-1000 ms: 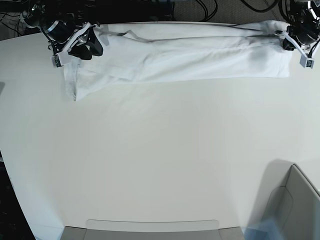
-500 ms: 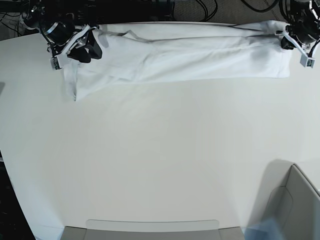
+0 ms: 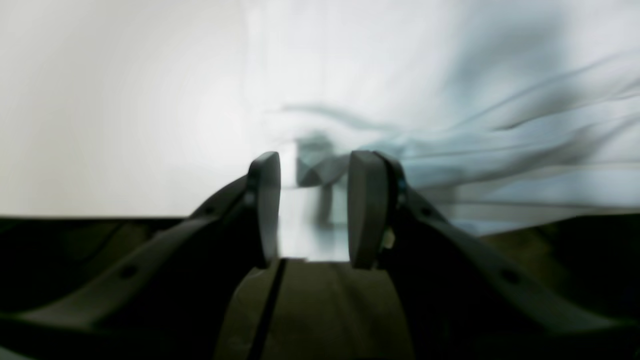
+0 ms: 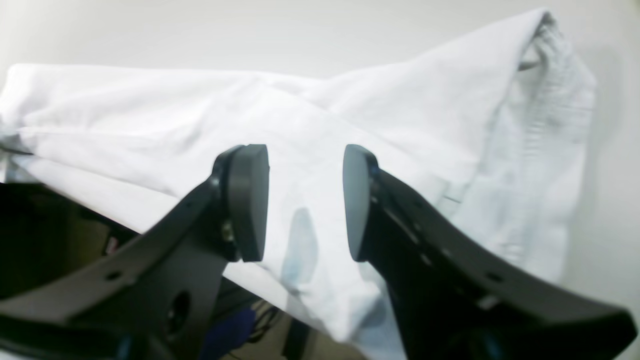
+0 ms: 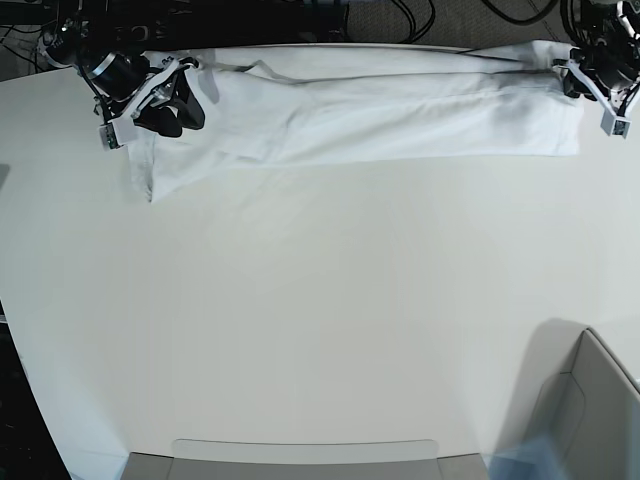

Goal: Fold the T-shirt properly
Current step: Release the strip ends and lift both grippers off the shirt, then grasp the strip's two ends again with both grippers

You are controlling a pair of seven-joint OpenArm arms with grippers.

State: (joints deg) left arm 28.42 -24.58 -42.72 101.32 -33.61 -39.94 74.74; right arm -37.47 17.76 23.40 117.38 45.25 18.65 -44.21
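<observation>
The white T-shirt (image 5: 370,110) lies folded into a long band along the far edge of the table (image 5: 320,300). My right gripper (image 5: 160,105) hovers at the band's left end, where a sleeve part hangs toward me. In the right wrist view its jaws (image 4: 302,165) stand open above the wrinkled T-shirt (image 4: 310,115) with nothing between them. My left gripper (image 5: 592,85) sits at the band's right end. In the blurred left wrist view it (image 3: 316,165) is open and empty, with the T-shirt (image 3: 500,150) just beyond and to the right.
A grey bin (image 5: 600,400) stands at the near right corner and a flat grey tray edge (image 5: 300,450) lies along the front. Dark cables (image 5: 400,15) run behind the table's far edge, right behind the shirt.
My left gripper has opened and let go of the shirt's right end. The right gripper has shifted slightly left at the shirt's left end. The shirt has stayed in place.
</observation>
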